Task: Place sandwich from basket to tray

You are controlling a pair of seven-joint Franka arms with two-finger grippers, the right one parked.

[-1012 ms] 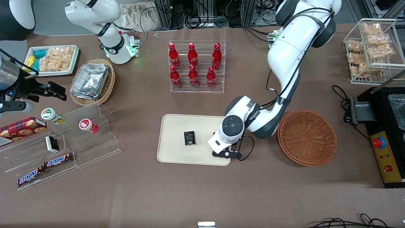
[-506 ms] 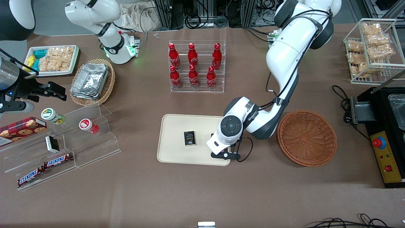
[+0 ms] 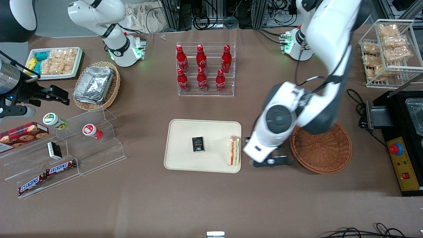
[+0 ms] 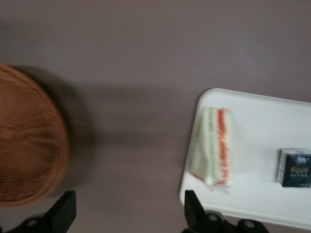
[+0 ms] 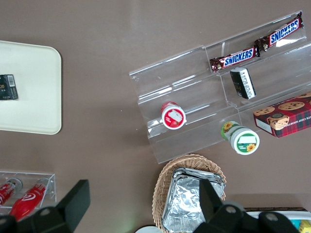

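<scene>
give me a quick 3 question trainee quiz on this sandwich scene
1. True or false: the sandwich lies on the tray.
2. What else lies on the tray? A) a small dark box B) a red bottle C) a Snickers bar
3. Fill in: the end effector is open, holds nothing, and hangs over the table between the tray and the ____.

Key
1. True
2. A, the small dark box
3. The basket

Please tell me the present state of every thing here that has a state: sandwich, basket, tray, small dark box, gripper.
sandwich: lying on the tray, at its edge nearest the basket, released.
basket: empty.
tray: holds the sandwich and the small dark box.
small dark box: lying on the tray, apart from the sandwich.
gripper: open, holding nothing, above the table between tray and basket.
</scene>
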